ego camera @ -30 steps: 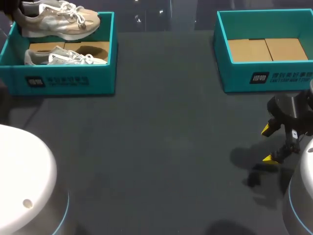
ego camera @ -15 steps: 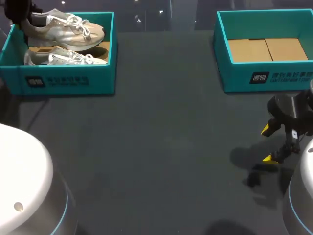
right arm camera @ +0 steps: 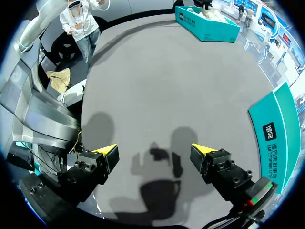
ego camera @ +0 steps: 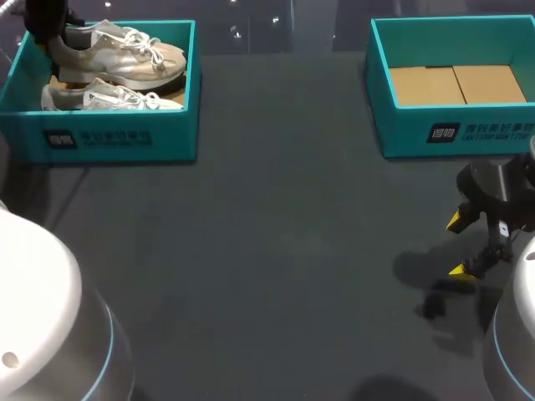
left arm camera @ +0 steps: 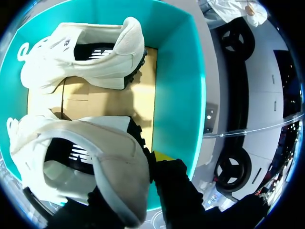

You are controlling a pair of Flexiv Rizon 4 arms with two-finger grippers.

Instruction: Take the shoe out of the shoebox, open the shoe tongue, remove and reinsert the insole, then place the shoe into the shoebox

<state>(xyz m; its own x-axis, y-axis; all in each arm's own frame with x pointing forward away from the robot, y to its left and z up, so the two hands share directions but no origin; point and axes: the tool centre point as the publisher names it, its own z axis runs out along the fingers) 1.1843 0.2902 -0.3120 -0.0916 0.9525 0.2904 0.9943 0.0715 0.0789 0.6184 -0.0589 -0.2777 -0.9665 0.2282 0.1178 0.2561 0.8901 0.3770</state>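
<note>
Dark grey table (ego camera: 276,251) carries two teal cardboard shoeboxes, the left shoebox (ego camera: 109,138) and the right shoebox (ego camera: 456,134); a pale grey mesh sneaker (ego camera: 125,54) hangs over the left shoebox, above its twin sneaker (ego camera: 109,98); left gripper (left arm camera: 133,183) clamps the heel; right gripper (right arm camera: 153,151) gapes wide above the table.

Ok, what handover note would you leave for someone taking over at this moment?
Left gripper: shut on the heel of the beige-grey lace-up sneaker, held over the left teal cardboard shoebox, above a second sneaker lying inside.
Right gripper: open, empty, over the dark table near the empty right teal box.
Done: sneaker grasped.
Left: finish lowering it into the box, let go.
</note>
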